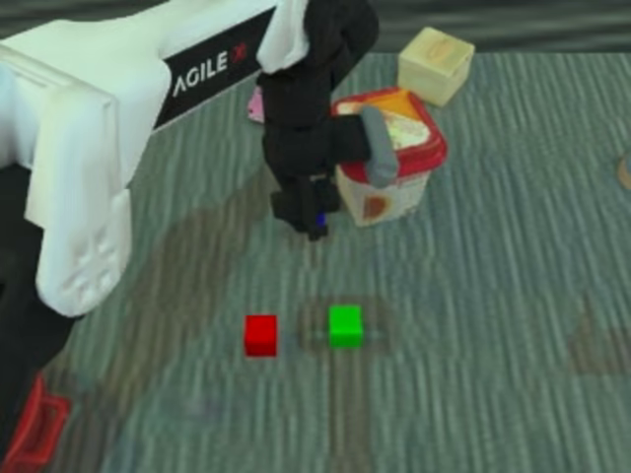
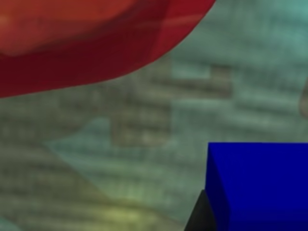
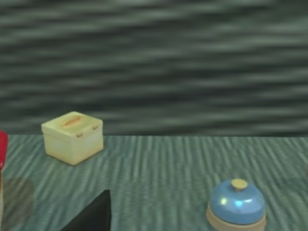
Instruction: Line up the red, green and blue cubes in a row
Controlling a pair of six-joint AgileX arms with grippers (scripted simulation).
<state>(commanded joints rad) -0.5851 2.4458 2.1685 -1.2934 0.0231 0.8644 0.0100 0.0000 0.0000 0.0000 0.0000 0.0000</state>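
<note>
- so, my left gripper (image 1: 315,225) hangs over the table (image 1: 493,296) just beside the red-lidded white tub (image 1: 386,158), and a sliver of deep blue shows between its fingertips.
- the left wrist view confirms it: the blue cube (image 2: 260,185) fills the near corner with a dark fingertip (image 2: 199,216) against its side, so i read the fingers as pinched onto the cube; whether it is lifted clear of the table i cannot tell.
- the red cube (image 1: 260,335) and the green cube (image 1: 345,325) sit on the table near each other, red to the left, green to the right, apart with a gap between them, and roughly level, so two thirds of the row look set.
- my guess is the blue one is meant for the open spot to the right of the green cube, which keeps the row straight.
- the tub's red rim (image 2: 96,43) looms close in the left wrist view, so i would mind clipping it when moving off.
- the right arm does not show in the top view; its wrist camera looks across at the cream box (image 3: 73,136) and a blue call bell (image 3: 236,204), and only a dark finger edge shows, so i cannot tell how its fingers stand.
</note>
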